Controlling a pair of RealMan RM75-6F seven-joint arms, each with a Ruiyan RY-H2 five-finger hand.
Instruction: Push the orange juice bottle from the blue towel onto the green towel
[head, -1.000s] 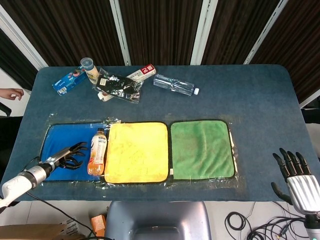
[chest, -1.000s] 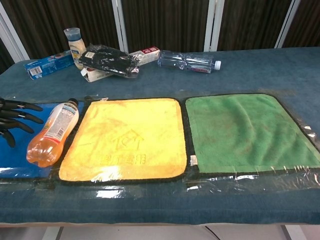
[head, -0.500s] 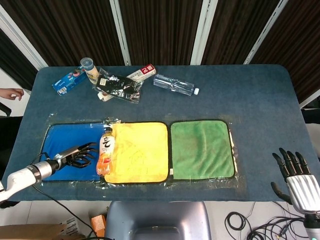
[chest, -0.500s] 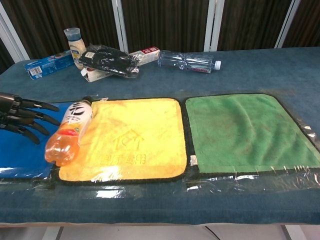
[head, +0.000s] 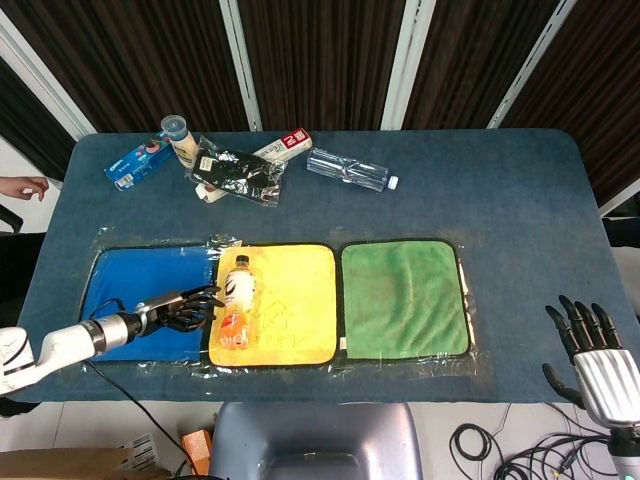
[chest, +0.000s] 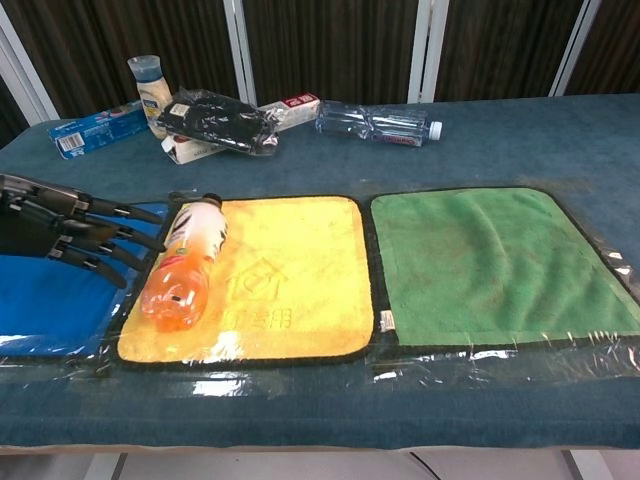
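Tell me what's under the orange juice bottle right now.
The orange juice bottle lies on its side on the yellow towel, at its left edge. Whether the left robot hand touches it cannot be told.

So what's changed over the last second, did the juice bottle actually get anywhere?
The orange juice bottle has rolled right, off the blue towel onto the left part of the yellow towel. The left hand followed it rightward, fingers outstretched at its side, pushing rather than gripping. The green towel, the right hand and the clutter at the back haven't moved.
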